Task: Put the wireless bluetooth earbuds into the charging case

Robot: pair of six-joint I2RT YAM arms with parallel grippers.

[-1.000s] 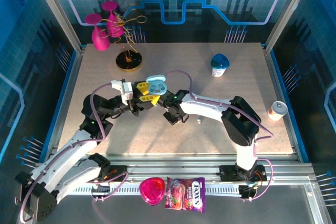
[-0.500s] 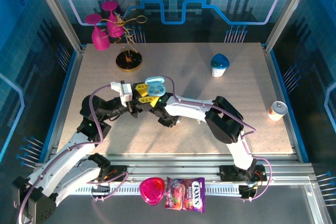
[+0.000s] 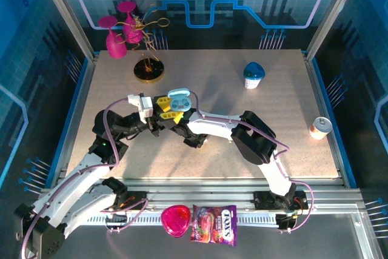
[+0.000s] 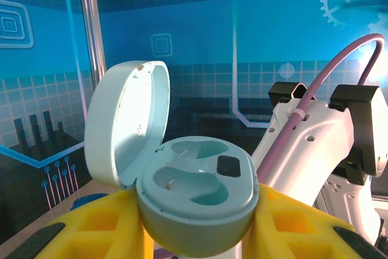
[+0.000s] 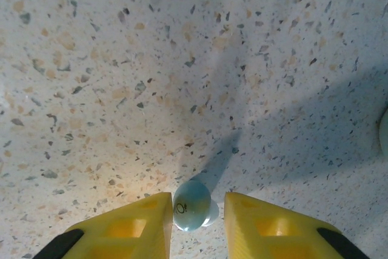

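The charging case (image 4: pixel 200 222) between the yellow left fingers (image 4: pixel 91 232) is pale blue-grey outside, with a lighter aqua interior and a black patch beside the sockets. The earbud (image 5: pixel 192 205) between the yellow right fingers (image 5: pixel 138 227), which carry black insets, is pale blue with a small dark mark. The tabletop (image 5: pixel 121 59) beyond those fingers is off-white, speckled with tan, grey and black flecks.

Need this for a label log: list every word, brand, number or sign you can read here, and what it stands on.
"FOX'S": on the purple candy bag in the top view; its smaller print is too small to read.
Earbud in the right wrist view: one dark ring-shaped mark, too small to read.
White can and blue-lidded container: labels too blurred to read.
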